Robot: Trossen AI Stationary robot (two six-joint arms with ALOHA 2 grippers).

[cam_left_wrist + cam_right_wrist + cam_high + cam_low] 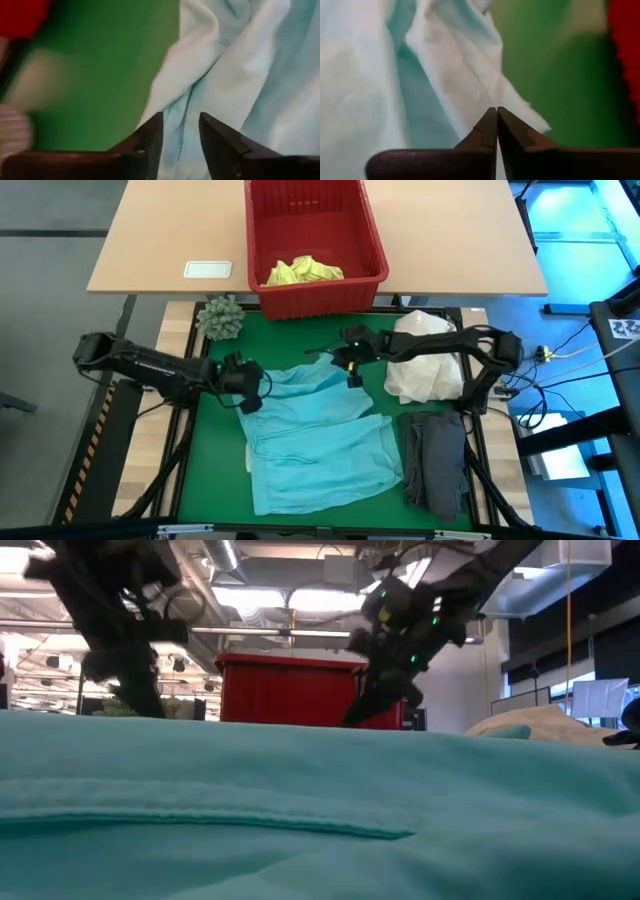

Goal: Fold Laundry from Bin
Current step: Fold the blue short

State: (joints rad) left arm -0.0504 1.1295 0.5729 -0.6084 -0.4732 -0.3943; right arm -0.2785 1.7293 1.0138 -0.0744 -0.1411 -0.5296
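A light turquoise-blue garment point(315, 435) lies spread on the green mat point(215, 460); it fills the foreground of the low view point(320, 810). My left gripper point(250, 388) stands at the garment's far left corner, open, with a cloth fold point(181, 107) showing in the gap between its fingers. My right gripper point(350, 370) is shut at the garment's far right corner point(520, 107). The red bin point(315, 290) stands past the mat's far edge with a yellow garment point(300, 272) inside. A folded grey garment point(435, 460) lies on the mat at the right. My left gripper slants down over a fold at the turquoise garment's far left edge point(172, 125), one finger on each side; I cannot tell whether the fingers touch the cloth. My right gripper slants down with its shut tips point(496, 109) over the garment's far right corner; whether cloth is caught between them I cannot tell.
A cream-white cloth bundle point(425, 365) lies right of my right gripper, under its arm. A green spiky ball point(220, 317) sits at the mat's far left corner. A white card point(208, 269) lies on the wooden table beside the bin.
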